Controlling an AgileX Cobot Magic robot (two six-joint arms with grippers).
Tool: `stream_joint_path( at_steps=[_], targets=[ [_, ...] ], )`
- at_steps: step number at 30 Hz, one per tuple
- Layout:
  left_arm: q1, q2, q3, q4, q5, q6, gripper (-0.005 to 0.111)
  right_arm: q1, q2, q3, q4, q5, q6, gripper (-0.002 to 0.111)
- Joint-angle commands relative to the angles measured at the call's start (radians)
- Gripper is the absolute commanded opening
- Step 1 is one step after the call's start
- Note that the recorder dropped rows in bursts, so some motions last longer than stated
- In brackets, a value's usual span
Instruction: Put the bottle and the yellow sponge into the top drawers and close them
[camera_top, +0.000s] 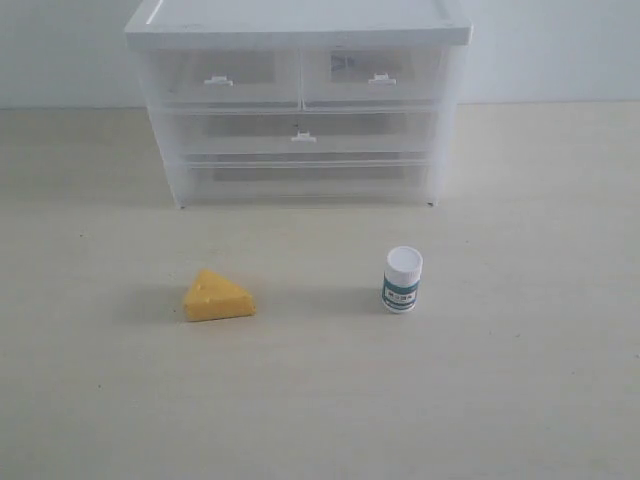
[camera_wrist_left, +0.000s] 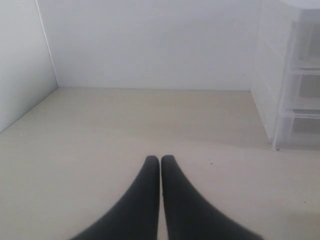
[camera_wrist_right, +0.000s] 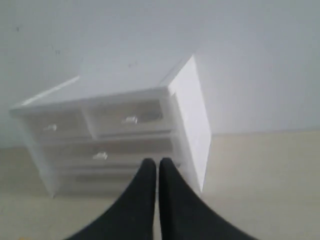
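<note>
The bottle (camera_top: 402, 280) stands upright on the table, white cap up, in front of the cabinet's right half. The yellow sponge (camera_top: 217, 297) lies to its left, a wedge on its side. Both top drawers, left (camera_top: 222, 78) and right (camera_top: 374, 74), are pushed in; the right wrist view also shows the top drawers (camera_wrist_right: 129, 119). Neither arm shows in the exterior view. My left gripper (camera_wrist_left: 160, 160) is shut and empty over bare table. My right gripper (camera_wrist_right: 157, 162) is shut and empty, pointing at the cabinet front.
The white cabinet (camera_top: 298, 25) stands at the back centre, with two wide drawers (camera_top: 300, 134) under the small ones. Its side panel (camera_wrist_left: 267, 95) shows in the left wrist view. A white wall (camera_wrist_left: 150, 45) runs behind, with a side wall (camera_wrist_left: 22, 60).
</note>
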Motion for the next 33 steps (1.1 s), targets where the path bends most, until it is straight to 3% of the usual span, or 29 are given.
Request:
stream_joint_path(
  at_steps=[1, 6, 10, 17, 21, 27, 33],
  targets=[
    [-0.002, 0.004, 0.003, -0.007, -0.004, -0.009, 0.004, -0.002, 0.373, -0.055, -0.203, -0.267, 0.134, 0.002],
    [-0.002, 0.004, 0.003, -0.007, -0.004, -0.009, 0.004, -0.002, 0.804, -0.16, -0.284, -0.658, 0.188, 0.003],
    [-0.002, 0.004, 0.003, -0.007, -0.004, -0.009, 0.004, 0.031, 1.055, -0.281, -0.319, -0.835, 0.282, 0.005],
    [-0.002, 0.004, 0.003, -0.007, -0.004, -0.009, 0.004, 0.3, 1.352, -0.599, -0.207, -0.836, 0.377, 0.057],
    [-0.002, 0.004, 0.003, -0.007, -0.004, -0.009, 0.004, 0.392, 1.456, -0.766, -0.056, -0.834, 0.559, 0.073],
    [-0.002, 0.004, 0.003, -0.007, -0.004, -0.009, 0.004, 0.498, 1.619, -0.964, 0.178, -0.834, 0.746, 0.074],
    [-0.002, 0.004, 0.003, -0.007, -0.004, -0.009, 0.004, 0.532, 1.725, -1.089, 0.313, -0.829, 0.824, 0.074]
  ],
)
